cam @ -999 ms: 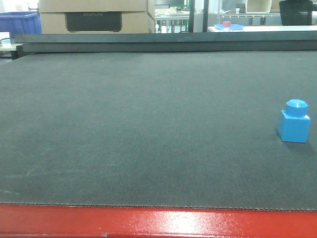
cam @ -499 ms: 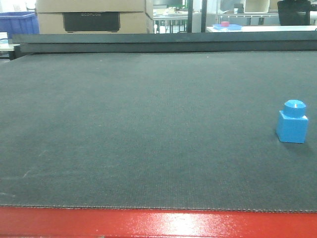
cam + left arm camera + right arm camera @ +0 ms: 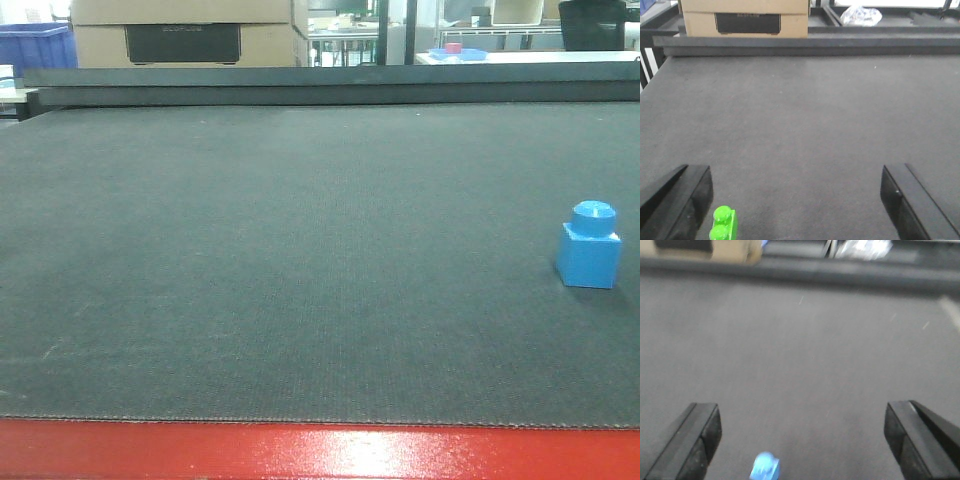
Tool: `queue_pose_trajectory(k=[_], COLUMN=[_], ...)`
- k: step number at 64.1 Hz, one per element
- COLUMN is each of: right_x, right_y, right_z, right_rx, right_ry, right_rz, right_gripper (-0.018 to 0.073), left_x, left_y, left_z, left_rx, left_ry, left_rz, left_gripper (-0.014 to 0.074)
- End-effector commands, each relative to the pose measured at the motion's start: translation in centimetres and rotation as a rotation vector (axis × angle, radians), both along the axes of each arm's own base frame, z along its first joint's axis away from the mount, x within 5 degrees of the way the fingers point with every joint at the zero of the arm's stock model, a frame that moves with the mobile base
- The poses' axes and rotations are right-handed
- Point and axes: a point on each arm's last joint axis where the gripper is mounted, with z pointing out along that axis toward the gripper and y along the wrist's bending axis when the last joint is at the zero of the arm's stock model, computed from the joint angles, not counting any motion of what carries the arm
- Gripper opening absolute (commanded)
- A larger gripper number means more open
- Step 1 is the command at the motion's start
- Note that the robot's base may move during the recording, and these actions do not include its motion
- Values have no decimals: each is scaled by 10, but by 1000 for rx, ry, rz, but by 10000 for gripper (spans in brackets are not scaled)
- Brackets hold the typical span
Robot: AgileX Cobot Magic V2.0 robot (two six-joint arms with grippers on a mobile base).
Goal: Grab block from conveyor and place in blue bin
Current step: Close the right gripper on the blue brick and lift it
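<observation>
Upright on its flat base, stud pointing up, the small bright blue block [image 3: 590,247] sits on the conveyor [image 3: 300,250] far over to the right side of the belt in the front view, nearer the glossy red frame [image 3: 300,452] than the belt's far edge, with bare woven belt all around it. From the right wrist camera, which is blurred, the same block [image 3: 765,466] shows at the very bottom edge of the picture, inside the span of the right gripper [image 3: 805,440] but off centre, closer to the dark finger on the picture's left than to the one on the right. Both right fingers [image 3: 700,440] are spread wide and hold nothing. Being roughly a cube, the block offers no long axis to line up with, so the grasp probably turns on centring the jaws sideways over it and reaching down. The left gripper [image 3: 795,200] is likewise spread wide and empty, and its camera shows no blue block at all; only a green two-stud brick [image 3: 724,225] lies just beside its picture-left finger [image 3: 682,195]. The right arm therefore looks the nearer one for the pick. Beyond the belt's far edge stands a cardboard box [image 3: 185,30].
</observation>
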Motion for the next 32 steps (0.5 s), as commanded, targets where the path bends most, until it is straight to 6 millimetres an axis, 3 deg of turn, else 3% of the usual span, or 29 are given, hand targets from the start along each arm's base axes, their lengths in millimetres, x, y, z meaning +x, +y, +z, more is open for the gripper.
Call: queue_pose_trajectory(k=[1,14,25,32], right_x=[20,85,138,159], right_y=[10,35,49,55], right_z=[0,-16,-55,-83], right_rx=[-31,-75,-41,-22], right_ry=[133,450,669,761], right_rz=[47,92,24,-20], right_gripper=[570,570,570,570], left_x=[1,1,1,1], left_y=[0,1,1,1], left_z=[3,3,3,3], left_rx=[5,23,23,23], left_ry=[-13,-14,-14,-14], left_rz=[-2,7,7,7], left_gripper=[580,580,580,580])
